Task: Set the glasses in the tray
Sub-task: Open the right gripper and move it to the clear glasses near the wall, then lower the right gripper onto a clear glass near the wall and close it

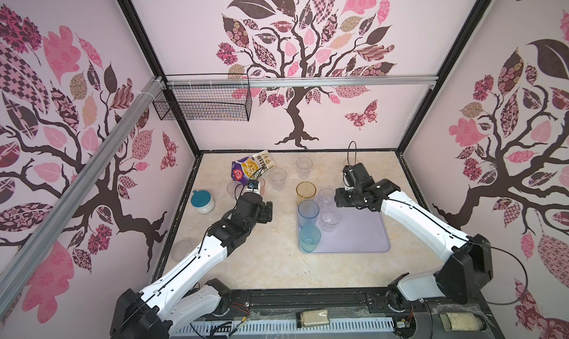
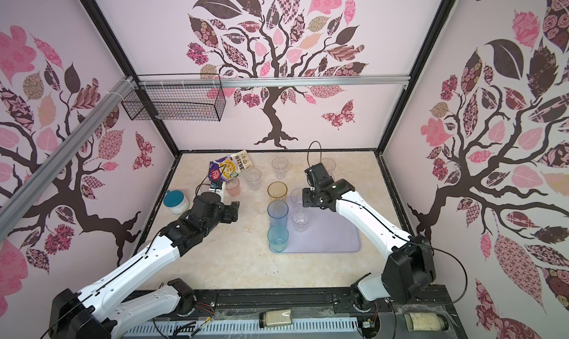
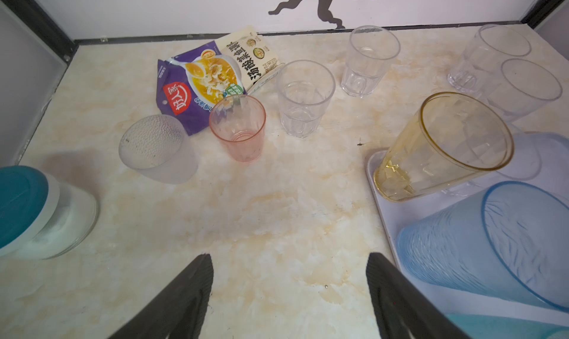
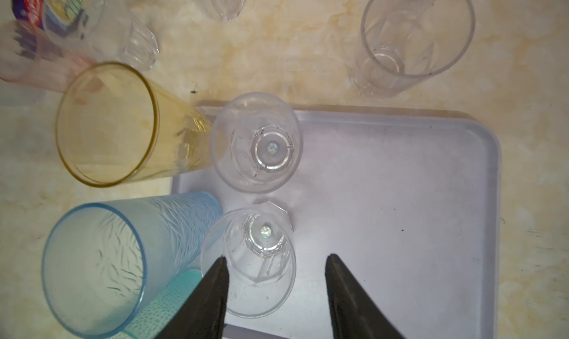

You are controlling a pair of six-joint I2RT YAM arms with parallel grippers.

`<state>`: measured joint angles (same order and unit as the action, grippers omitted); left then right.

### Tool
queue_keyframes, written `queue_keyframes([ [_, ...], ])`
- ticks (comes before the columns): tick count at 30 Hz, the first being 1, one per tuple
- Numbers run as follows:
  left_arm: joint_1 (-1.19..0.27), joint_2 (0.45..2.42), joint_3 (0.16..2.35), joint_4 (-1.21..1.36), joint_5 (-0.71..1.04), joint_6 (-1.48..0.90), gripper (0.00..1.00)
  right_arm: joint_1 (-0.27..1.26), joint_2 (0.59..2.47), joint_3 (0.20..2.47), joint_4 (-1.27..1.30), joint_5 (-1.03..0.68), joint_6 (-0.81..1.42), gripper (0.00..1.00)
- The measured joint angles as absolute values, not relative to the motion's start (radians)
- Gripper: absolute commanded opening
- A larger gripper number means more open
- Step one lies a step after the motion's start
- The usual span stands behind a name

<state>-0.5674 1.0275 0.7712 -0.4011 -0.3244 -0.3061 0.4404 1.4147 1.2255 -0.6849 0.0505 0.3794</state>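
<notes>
Pouch (image 3: 197,85), jar (image 3: 40,211) crowd loose glasses (image 3: 304,99); left end effector (image 3: 289,257), right end effector (image 4: 276,257) both apart.

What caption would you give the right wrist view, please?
Right pincer, open, at a clear glass standing in the tray.

Marbled beige table (image 1: 271,266). Directly on it:
- lavender tray (image 1: 363,236), right of centre
- one food packet (image 1: 251,165), back left
- lidded white jar (image 1: 202,201), near the left edge
- pink glass (image 3: 237,128), beside an upside-down frosted glass (image 3: 157,148)
- several upright clear glasses (image 1: 304,167), toward the back
</notes>
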Motion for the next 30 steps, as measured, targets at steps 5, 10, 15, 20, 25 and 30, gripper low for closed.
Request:
queue_keyframes([
  [5,-0.469,1.027,0.763,-0.427,-0.234,-0.439,0.82,0.223,1.422,1.223,-0.621,-0.021,0.447,0.58],
  [10,-0.450,1.026,0.722,-0.403,-0.165,-0.534,0.82,0.112,1.484,1.227,-0.529,-0.016,0.542,0.60],
  [15,-0.450,1.017,0.705,-0.389,-0.152,-0.547,0.83,0.084,1.626,1.269,-0.479,-0.034,0.588,0.57],
  [20,-0.449,0.999,0.671,-0.385,-0.160,-0.541,0.84,0.068,1.714,1.293,-0.465,-0.043,0.604,0.50],
  [25,-0.449,0.999,0.667,-0.381,-0.170,-0.530,0.84,0.068,1.768,1.322,-0.444,-0.049,0.606,0.41],
  [30,-0.449,0.999,0.667,-0.379,-0.173,-0.526,0.84,0.068,1.817,1.323,-0.424,-0.058,0.606,0.32],
])
